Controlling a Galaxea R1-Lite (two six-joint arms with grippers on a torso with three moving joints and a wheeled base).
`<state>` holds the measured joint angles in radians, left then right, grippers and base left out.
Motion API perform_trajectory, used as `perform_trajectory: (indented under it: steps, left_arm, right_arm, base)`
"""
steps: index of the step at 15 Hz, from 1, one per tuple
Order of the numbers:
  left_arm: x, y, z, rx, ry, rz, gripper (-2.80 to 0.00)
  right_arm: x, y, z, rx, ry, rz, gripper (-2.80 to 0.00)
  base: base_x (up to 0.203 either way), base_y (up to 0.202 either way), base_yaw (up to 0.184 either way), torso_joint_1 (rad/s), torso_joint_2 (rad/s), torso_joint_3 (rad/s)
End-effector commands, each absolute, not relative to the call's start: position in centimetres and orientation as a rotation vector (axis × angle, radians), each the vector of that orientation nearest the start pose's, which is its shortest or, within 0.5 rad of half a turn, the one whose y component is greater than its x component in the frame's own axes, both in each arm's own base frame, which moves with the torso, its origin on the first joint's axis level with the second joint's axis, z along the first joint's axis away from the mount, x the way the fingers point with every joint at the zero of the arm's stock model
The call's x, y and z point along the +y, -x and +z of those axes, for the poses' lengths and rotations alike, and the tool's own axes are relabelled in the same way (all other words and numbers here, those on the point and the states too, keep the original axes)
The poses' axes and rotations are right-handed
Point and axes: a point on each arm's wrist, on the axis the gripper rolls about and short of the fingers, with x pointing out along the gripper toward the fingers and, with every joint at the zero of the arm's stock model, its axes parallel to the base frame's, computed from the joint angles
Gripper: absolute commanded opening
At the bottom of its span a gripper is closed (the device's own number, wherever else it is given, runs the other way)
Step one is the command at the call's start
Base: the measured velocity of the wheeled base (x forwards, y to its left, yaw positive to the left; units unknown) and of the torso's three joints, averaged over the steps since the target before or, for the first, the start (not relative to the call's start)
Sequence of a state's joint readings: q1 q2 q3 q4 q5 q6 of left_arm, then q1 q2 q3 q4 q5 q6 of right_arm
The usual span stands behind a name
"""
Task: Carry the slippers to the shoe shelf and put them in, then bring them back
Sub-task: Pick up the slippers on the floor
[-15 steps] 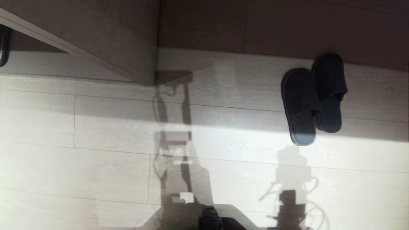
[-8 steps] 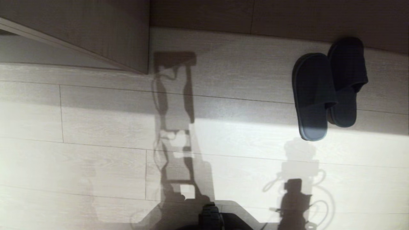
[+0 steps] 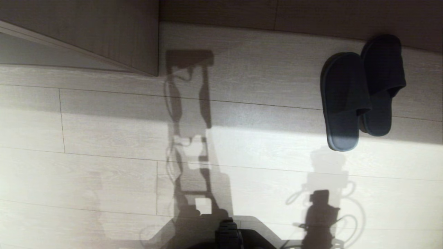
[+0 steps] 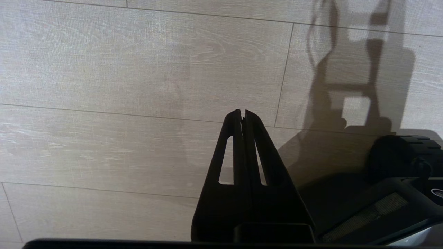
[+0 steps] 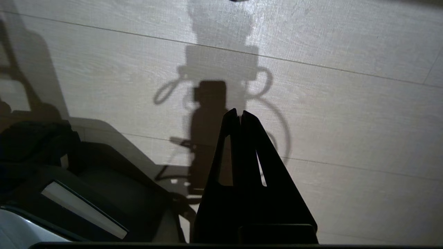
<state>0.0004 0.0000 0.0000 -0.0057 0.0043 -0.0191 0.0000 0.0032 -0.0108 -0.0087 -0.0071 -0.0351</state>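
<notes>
Slippers (image 3: 361, 91) lie on the floor (image 3: 104, 138) at far right; both grippers closed and empty.

You see the whole head view shifted since a second ago: the wood-grain panel (image 3: 104, 31) at upper left sits higher and the slippers sit higher and further right, so the camera moved, not the things. In the wrist views your left gripper (image 4: 243, 112) and right gripper (image 5: 238, 112) each hang over bare planks, fingers pressed together, holding nothing. The slippers lie side by side, touching, well apart from both, beyond the right one. Neither gripper shows in the head view; only shadows and the dark base (image 3: 228, 237) at the bottom edge.
</notes>
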Motion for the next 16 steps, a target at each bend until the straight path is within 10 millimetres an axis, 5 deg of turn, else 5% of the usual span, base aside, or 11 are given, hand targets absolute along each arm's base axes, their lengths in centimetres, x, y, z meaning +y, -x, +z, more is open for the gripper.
perform_trajectory:
  steps: [1,4,6,9,14,15,16]
  left_arm:
    - [0.0,2.3,7.6,-0.006,0.020,0.006,-2.80]
    - [0.0,2.3,7.6,-0.008,0.018,0.006,-2.80]
    - [0.0,2.3,7.6,-0.006,0.020,0.005,-2.80]
    - [0.0,2.3,7.6,-0.006,0.017,0.005,-2.80]
    - [0.0,2.3,7.6,-0.007,0.017,0.005,-2.80]
    - [0.0,2.3,7.6,-0.008,0.017,0.003,-2.80]
    - [0.0,2.3,7.6,-0.006,0.017,0.004,-2.80]
  right_arm:
    - [0.0,2.7,9.4,-0.058,0.050,0.005,-2.80]
    - [0.1,1.6,12.9,-0.023,0.078,0.038,-2.80]
    - [0.1,-1.6,15.7,0.062,0.086,0.047,-2.80]
    - [0.0,-9.4,18.2,0.180,0.137,0.042,-2.80]
    - [-0.5,-22.9,17.2,0.186,0.272,-0.030,-2.80]
    - [-0.6,-24.9,17.2,0.127,0.287,-0.037,0.00]
    - [-0.6,-26.4,17.5,0.057,0.292,-0.023,0.00]
  base:
    - [0.000,0.000,0.000,0.000,0.00,0.000]
    - [0.000,0.000,0.000,0.000,0.00,0.000]
    - [0.000,0.000,0.000,0.000,0.00,0.000]
    - [0.000,0.000,0.000,0.000,0.00,0.000]
    - [0.000,0.000,0.000,0.000,0.00,0.000]
    - [0.000,0.000,0.000,0.000,0.00,0.000]
    - [0.000,0.000,0.000,0.000,0.00,0.000]
